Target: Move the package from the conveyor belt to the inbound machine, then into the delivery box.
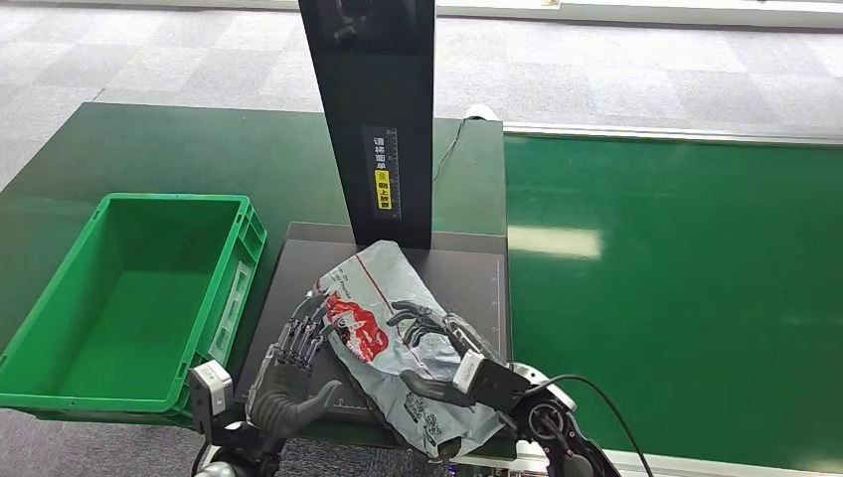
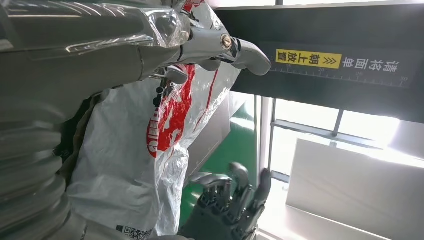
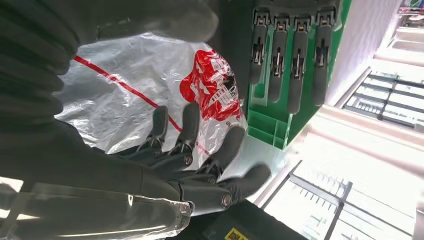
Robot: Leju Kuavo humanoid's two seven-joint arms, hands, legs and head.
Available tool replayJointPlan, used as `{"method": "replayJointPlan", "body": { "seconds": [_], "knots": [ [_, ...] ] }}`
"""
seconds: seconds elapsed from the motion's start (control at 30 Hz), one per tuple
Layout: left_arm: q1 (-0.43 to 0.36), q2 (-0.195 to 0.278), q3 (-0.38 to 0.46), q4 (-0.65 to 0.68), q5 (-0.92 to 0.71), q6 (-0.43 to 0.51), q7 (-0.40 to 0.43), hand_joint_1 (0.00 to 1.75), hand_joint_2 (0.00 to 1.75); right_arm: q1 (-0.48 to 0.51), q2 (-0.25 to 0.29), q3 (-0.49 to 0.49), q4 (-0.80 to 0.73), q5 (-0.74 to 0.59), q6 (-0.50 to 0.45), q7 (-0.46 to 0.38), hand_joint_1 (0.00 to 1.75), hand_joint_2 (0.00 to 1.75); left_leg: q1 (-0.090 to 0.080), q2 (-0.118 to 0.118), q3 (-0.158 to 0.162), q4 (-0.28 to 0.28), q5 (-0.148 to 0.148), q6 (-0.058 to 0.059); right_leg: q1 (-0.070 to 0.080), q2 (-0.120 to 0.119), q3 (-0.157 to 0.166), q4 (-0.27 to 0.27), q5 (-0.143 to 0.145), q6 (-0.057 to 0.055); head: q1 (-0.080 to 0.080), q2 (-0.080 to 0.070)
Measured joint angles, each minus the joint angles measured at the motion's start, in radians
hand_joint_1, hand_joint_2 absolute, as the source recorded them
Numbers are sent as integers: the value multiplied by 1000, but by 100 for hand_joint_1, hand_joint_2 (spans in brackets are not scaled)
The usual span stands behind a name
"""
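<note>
Fingers (image 1: 422, 323) of both hands lie spread, beside and over the package (image 1: 393, 338) on the platform (image 1: 467, 273).

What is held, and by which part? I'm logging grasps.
Nothing; both hands are open near the package: left hand at its left edge, right hand over its right side.

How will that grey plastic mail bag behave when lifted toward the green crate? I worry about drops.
The package looks like thin, crinkled film, so it will probably sag and fold. Its glossy surface may slip against the right hand and left hand. It lies fairly flat, suggesting light contents.
</note>
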Motion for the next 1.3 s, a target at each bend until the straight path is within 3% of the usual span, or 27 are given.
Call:
{"method": "replayJointPlan", "body": {
  "seconds": [0.37, 0.53, 0.67, 0.77, 0.97, 1.3],
  "knots": [
    [0, 0, -6, 4, -13, 7, -2, 0, 175, 12, 5, -70, -27, -26, -37, 19, 0, 175, 0, 0, 0, 0, 0, 0, 0, 0, 0, 0, 0, 0, 0, 0],
    [-2, 2, -23, 4, -251, 186, 25, 0, 175, 29, 16, -114, -61, -56, -99, 1, 0, 175, 0, 0, 0, 0, 0, 0, 0, 0, 0, 0, 0, 0, 0, 0],
    [-13, 5, -58, 5, -535, 356, 108, 0, 175, 41, 29, -164, -93, -65, -177, -18, 0, 175, 0, 0, 0, 0, 0, 0, 0, 0, 0, 0, 0, 0, 0, 0],
    [-26, 6, -82, 11, -661, 417, 166, 0, 175, 47, 40, -194, -113, -67, -217, -23, 0, 175, 0, 0, 0, 0, 0, 0, 0, 0, 0, 0, 0, 0, 0, 0],
    [-49, 5, -104, 45, -754, 413, 250, 0, 175, 58, 51, -230, -136, -118, -212, -29, 0, 175, 0, 0, 0, 0, 0, 0, 0, 0, 0, 0, 0, 0, 0, 0],
    [-78, 6, -103, 140, -794, 266, 313, 0, 175, 60, 54, -233, -136, -121, -209, -32, 0, 175, 0, 0, 0, 0, 0, 0, 0, 0, 0, 0, 0, 0, 0, 0]
  ]
}}
